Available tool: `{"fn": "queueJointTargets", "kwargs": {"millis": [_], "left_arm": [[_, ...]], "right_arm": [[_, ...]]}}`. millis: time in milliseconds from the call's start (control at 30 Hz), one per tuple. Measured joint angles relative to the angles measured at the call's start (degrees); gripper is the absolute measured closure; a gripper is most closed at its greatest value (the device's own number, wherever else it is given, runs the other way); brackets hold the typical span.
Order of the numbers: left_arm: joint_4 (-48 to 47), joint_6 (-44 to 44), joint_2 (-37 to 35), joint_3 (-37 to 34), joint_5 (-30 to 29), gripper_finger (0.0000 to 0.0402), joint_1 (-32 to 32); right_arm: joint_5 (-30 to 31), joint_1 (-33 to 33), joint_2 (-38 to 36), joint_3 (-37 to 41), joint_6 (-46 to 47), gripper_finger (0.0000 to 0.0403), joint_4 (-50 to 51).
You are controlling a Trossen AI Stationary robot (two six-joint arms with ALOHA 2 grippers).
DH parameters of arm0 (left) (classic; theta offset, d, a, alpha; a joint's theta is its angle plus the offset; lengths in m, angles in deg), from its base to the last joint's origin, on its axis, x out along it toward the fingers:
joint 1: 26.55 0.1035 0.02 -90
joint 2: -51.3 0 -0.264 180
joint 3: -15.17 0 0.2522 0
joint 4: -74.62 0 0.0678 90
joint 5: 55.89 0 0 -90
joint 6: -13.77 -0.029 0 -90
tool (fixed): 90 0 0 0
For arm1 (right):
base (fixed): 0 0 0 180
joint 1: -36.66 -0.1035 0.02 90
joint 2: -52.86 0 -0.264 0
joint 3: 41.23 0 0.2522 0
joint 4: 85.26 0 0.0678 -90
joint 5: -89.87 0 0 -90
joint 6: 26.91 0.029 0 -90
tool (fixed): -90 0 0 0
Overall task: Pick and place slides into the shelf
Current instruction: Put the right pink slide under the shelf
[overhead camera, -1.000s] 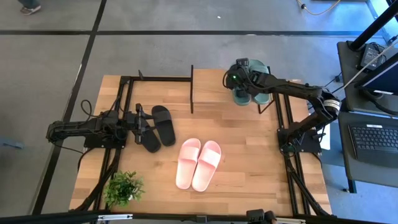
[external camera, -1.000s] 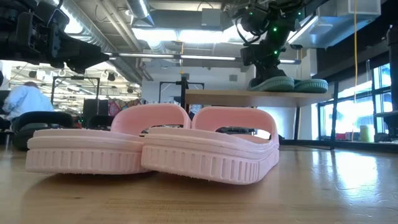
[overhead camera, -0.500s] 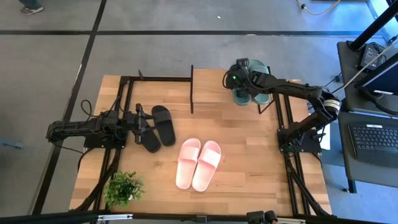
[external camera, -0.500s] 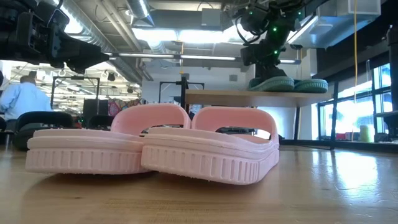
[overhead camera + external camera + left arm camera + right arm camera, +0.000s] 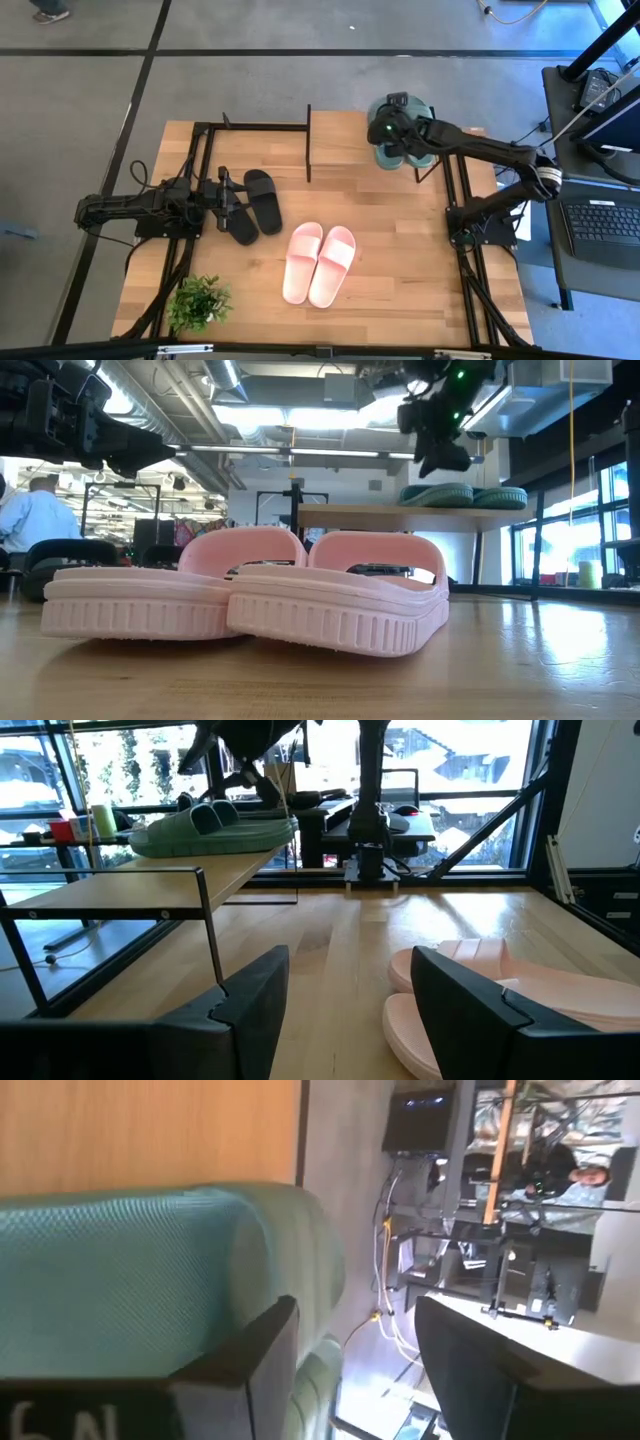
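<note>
One pair of slides (image 5: 405,150) atop the shelf (image 5: 340,140).

A small potted plant (image 5: 198,303) stands at the table's (image 5: 400,290) near left corner. Off the table's right side sits a laptop (image 5: 603,232) on a dark stand. A person (image 5: 28,520) in a light shirt shows in the room behind

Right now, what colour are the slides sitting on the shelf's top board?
Dark green slides on the shelf; clearest in the left wrist view.
</note>
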Motion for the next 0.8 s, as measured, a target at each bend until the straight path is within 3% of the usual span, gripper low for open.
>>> {"fn": "queueJointTargets", "kwargs": {"millis": [200,333,467,633,800], "left_arm": [[0.0,0.02,0.0,0.0,0.0,0.0198,0.02],[0.0,0.02,0.0,-0.02,0.0,0.0198,0.02],[0.0,0.02,-0.01,-0.01,0.0,0.0198,0.01],[0.0,0.02,0.0,0.0,0.0,0.0198,0.02],[0.0,0.04,0.0,0.0,0.0,0.0198,0.01]], "right_arm": [[-0.06,-3.55,-5.65,0.0,4.47,0.0201,2.39],[-1.09,-7.69,-9.3,0.0,15.27,0.0201,4.07],[-9.26,-13.76,-11.15,-0.02,30.59,0.0201,5.19],[-22.67,-22.12,-10.37,-0.02,39.51,0.0201,4.47],[-25.77,-29.82,-6.4,-0.04,50.15,0.0201,1.95]]}}
